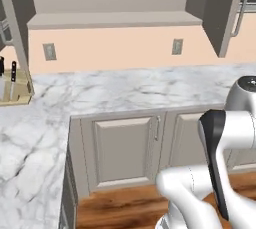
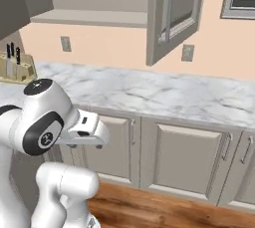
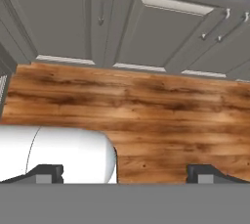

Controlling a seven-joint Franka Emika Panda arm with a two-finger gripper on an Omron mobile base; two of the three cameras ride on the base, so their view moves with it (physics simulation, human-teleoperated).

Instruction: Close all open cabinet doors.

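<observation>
**Fingers spread wide over the floor, wall cabinet doors standing open**

The fingers are spread far apart and hold nothing; one dark fingertip shows low at the left of the hand view and the other low at the right. Between and beyond them lies a brown wooden floor, and past that a row of under-counter doors with small handles, all closed.

In the right base view the hand sticks out level from the white arm, in front of the lower doors and below the edge of the marble surface.

Above the surface, an open wall cabinet door swings out from the wall, its long silver bar handle facing the room. In the left base view the same door hangs at the upper right, beside the bare cabinet shelf. Another open door's edge runs down the left side there. A knife block stands on the surface at the far left, near a wall outlet.
</observation>
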